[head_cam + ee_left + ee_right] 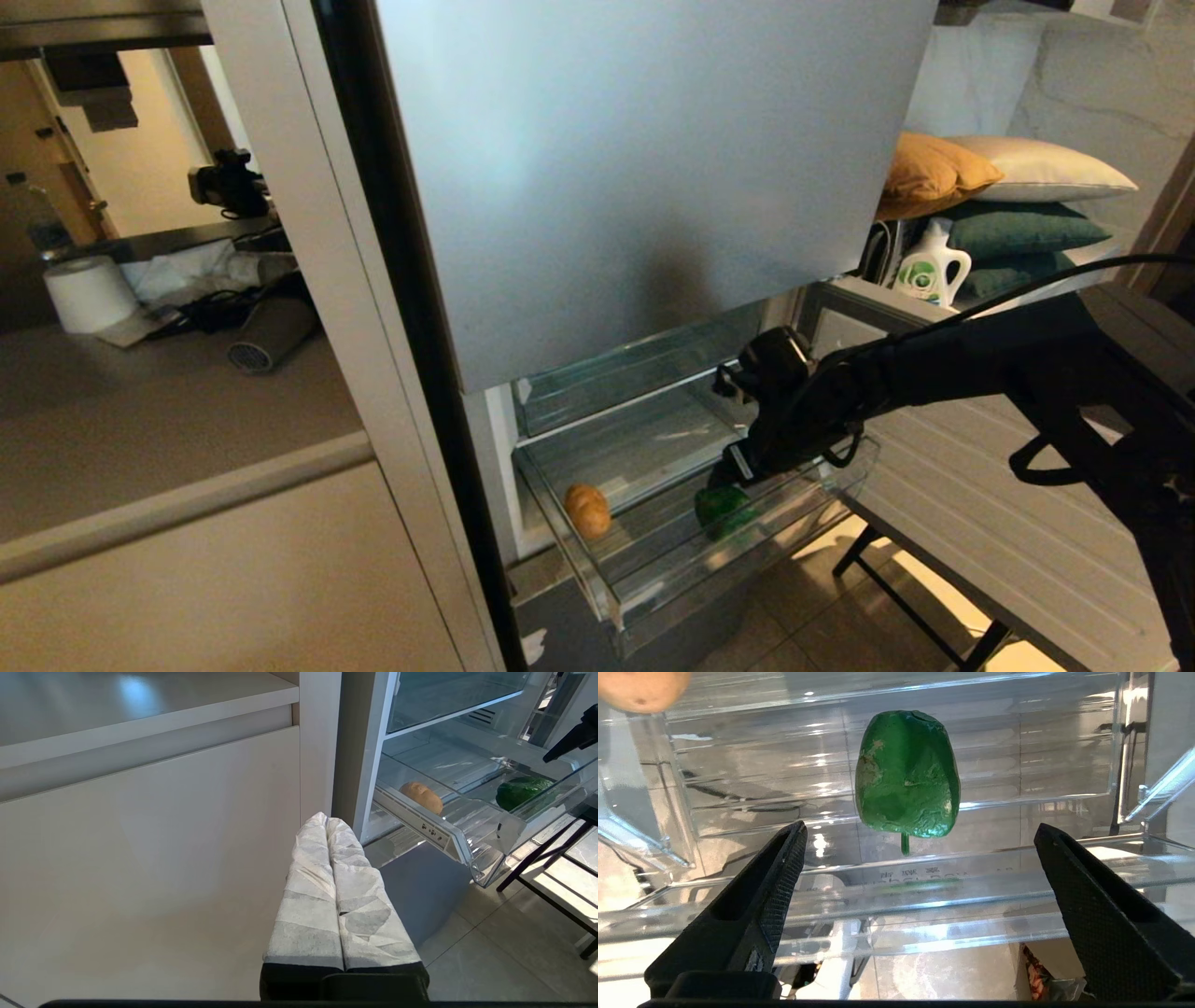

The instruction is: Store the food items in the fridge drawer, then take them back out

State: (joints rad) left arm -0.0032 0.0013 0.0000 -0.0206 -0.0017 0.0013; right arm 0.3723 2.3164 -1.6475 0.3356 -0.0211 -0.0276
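My right gripper hangs with its jaws spread as wide as they go, empty, poised over the near rim of the fridge drawer. Dead ahead between my two black fingers lies the bell pepper, resting on the ribbed clear floor with its stem pointing back toward me. I am not touching it yet. My left gripper is parked low beside the beige cabinet front, its white-wrapped fingers pressed together on nothing.

The potato sits at the drawer's other end, well apart from the pepper — both foods are in the bin, so I judge the storing done and the taking-out about to begin.

What could go wrong: the pepper is glossy and lumpy, and a grip on a bulge may squirt it away across the slick floor. The drawer's clear front wall stands between my fingers and the pepper; coming in too low, a fingertip could catch that rim and jolt or shove the drawer. Reflections in the plastic make the edges hard to judge.

Around me: the tall upper fridge door hangs just above my arm, leaving a low slot to work in. A dark-framed table stands close on the right under my arm, with a white detergent bottle and stacked cushions behind.
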